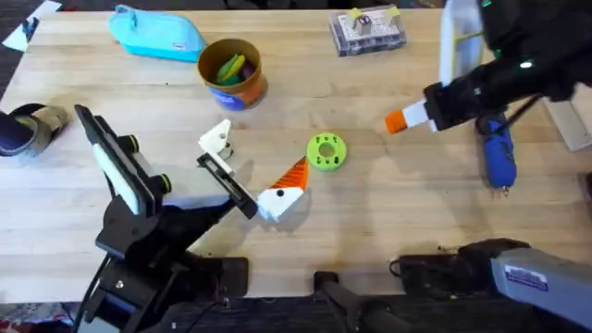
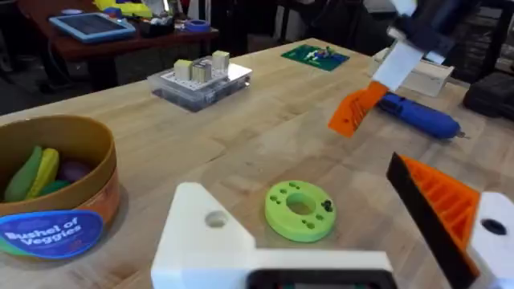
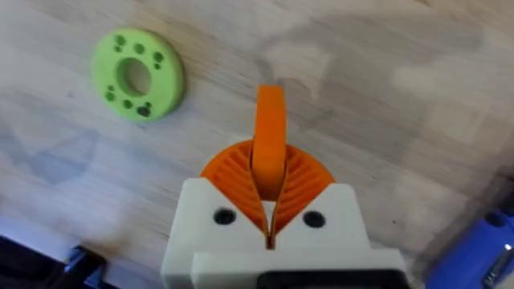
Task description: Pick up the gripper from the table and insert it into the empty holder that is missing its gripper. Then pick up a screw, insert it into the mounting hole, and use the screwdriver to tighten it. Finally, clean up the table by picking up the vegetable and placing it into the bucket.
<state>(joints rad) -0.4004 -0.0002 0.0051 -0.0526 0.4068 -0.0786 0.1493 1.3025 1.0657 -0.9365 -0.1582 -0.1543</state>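
Currently, far left of centre, round yellow-orange bucket (image 1: pixel 230 72) with blue label sits on wooden tabletop (image 1: pixel 370 222). Bare white plastic holder (image 1: pixel 216 141) waits centre-left; left tool's state: open. Right tool (image 3: pixel 270 210), pressed together, pinches bright orange ribbed gripper (image 3: pixel 270 143) above tabletop, right of green disc. Risk: wedge twisting in pinch, missing holder.

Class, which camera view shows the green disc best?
The right wrist view: the disc lies face-on, every hole visible. The left wrist view shows it at a slant; the overhead view shows it small, beside the mounted orange wedge.
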